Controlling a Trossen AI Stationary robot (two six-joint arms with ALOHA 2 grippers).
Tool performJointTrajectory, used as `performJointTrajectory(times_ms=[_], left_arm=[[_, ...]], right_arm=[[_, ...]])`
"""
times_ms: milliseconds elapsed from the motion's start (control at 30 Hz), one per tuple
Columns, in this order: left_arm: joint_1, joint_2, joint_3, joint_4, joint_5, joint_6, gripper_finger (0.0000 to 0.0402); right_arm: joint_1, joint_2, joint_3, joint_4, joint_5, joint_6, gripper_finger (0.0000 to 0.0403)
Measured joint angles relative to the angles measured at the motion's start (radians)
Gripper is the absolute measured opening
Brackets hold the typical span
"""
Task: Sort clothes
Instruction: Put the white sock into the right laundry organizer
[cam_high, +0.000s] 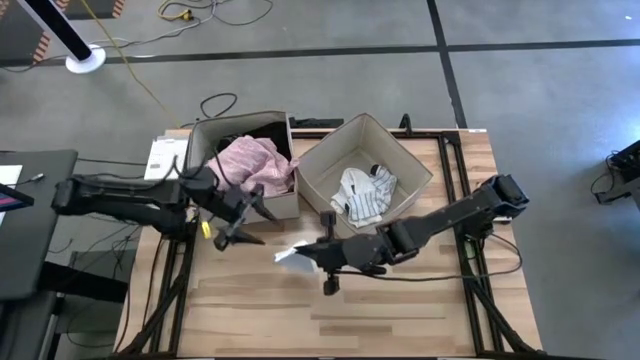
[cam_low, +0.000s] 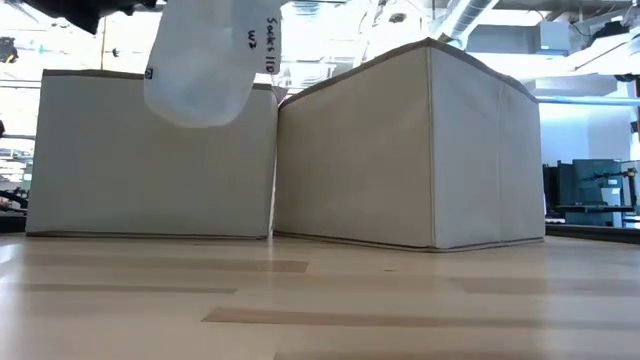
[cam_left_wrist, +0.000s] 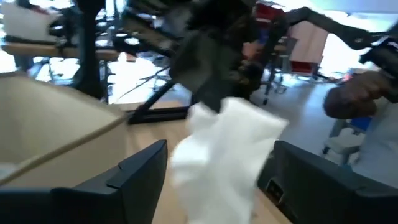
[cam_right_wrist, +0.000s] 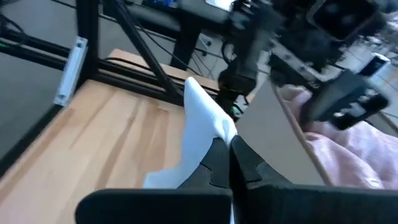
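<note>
Worktop (cam_high: 400, 310): pale wood planks, grey floor beyond; two beige boxes at its back edge, left box (cam_high: 205, 140) holding pink garment (cam_high: 255, 162), right box (cam_high: 318, 178) striped piece (cam_high: 365, 192); my right gripper (cam_high: 318, 256) pinches white sock (cam_high: 293, 256) mid-worktop; my left gripper (cam_high: 240, 215) spread wide beside it.

The high view looks straight down from well above the light wooden slatted table (cam_high: 400, 310), taking in both arms and the grey floor. The low view sits at tabletop height, close to the boards, facing level at the two beige fabric boxes (cam_low: 400, 150). Each wrist view looks forward past its own dark fingers, very near a small white cloth piece (cam_left_wrist: 224, 149), which all four views share.
</note>
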Motion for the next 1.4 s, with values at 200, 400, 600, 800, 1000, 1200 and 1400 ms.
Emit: performJointTrajectory(times_ms=[200, 400, 600, 800, 1000, 1200, 1400], left_arm=[[-0.086, 0.14, 0.0, 0.149, -0.061, -0.02, 0.0297], [-0.145, 0.255, 0.0, 0.257, -0.076, -0.043, 0.0295], [-0.18, 0.339, 0.003, 0.332, -0.17, -0.046, 0.0292], [-0.181, 0.384, 0.059, 0.205, -0.28, -0.004, 0.022], [-0.191, 0.398, 0.091, 0.173, -0.29, 0.073, 0.0089], [-0.221, 0.398, 0.132, 0.144, -0.356, 0.167, 0.0009], [-0.226, 0.398, 0.228, 0.051, -0.441, 0.256, 0.0004]], right_arm=[[-0.023, 0.001, 0.001, -0.007, 0.04, -0.007, 0.0], [-0.024, 0.001, 0.001, -0.007, 0.096, -0.013, 0.0], [-0.024, 0.001, 0.001, -0.01, 0.097, -0.016, 0.0], [-0.01, 0.001, 0.0, -0.019, 0.1, -0.029, 0.0], [0.02, 0.001, 0.0, -0.04, 0.099, -0.031, 0.0], [0.053, 0.001, 0.0, -0.089, 0.129, -0.02, 0.0012], [0.117, 0.001, 0.0, -0.177, 0.233, 0.028, 0.0059]])
